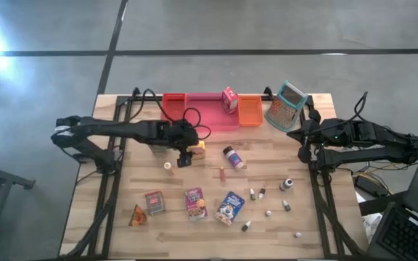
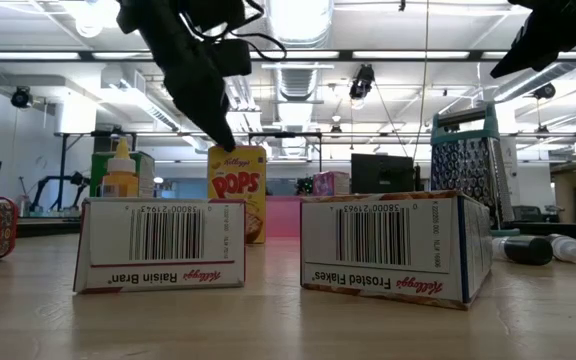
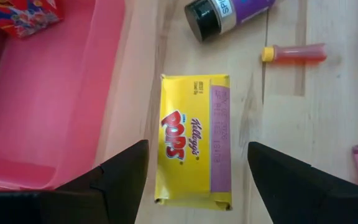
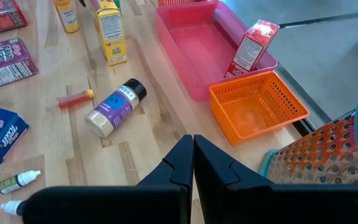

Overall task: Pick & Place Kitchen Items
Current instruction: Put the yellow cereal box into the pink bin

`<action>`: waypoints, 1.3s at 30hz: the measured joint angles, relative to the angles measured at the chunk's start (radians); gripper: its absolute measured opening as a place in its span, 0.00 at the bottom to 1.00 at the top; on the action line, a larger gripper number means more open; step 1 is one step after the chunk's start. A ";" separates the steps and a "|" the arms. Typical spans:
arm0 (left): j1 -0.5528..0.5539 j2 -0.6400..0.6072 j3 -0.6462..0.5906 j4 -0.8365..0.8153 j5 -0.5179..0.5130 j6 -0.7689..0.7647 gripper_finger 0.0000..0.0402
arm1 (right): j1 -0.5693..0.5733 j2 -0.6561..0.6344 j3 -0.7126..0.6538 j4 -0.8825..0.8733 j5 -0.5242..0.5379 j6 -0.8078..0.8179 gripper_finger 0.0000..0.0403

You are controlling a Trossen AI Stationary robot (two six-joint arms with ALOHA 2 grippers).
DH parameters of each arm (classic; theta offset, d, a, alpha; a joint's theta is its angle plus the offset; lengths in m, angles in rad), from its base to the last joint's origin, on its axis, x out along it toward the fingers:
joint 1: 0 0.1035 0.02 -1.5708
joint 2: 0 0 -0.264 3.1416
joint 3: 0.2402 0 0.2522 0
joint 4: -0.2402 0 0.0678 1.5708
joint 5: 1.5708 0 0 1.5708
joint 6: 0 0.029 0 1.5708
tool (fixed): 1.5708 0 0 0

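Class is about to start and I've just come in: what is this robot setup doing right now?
The left gripper hangs open directly above an upright yellow Pops cereal box standing on the wooden table beside the pink tray, not yet touching it. The right gripper waits shut at the table's right side. Other toy groceries lie scattered across the table.

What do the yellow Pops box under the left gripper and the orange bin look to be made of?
Pops box: likely thin printed cardboard, slightly glossy; flat faces and crisp folded edges. Orange bin: probably moulded plastic; its walls are a perforated mesh of one even colour.
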 joint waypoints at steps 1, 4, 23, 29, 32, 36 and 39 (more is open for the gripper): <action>0.000 0.004 0.000 0.000 0.000 0.003 0.70 | 0.000 0.000 0.000 0.000 0.000 0.001 0.02; 0.000 0.015 0.000 0.001 0.000 0.004 0.70 | 0.000 0.000 0.000 0.000 0.000 -0.001 0.02; 0.001 0.075 0.000 0.070 0.000 0.056 0.69 | 0.000 0.000 0.000 0.000 0.000 0.000 0.02; 0.008 0.081 0.000 0.072 0.001 0.057 0.67 | 0.000 0.000 0.000 0.000 0.000 0.001 0.02; 0.010 0.090 0.000 0.073 0.001 0.057 0.63 | 0.000 0.000 0.000 0.000 0.000 0.000 0.02; 0.011 0.100 0.000 0.072 0.001 0.057 0.57 | 0.000 0.000 0.000 0.000 0.000 -0.001 0.02; 0.012 0.096 0.000 0.072 0.001 0.057 0.53 | 0.000 0.000 0.000 0.000 0.000 0.000 0.02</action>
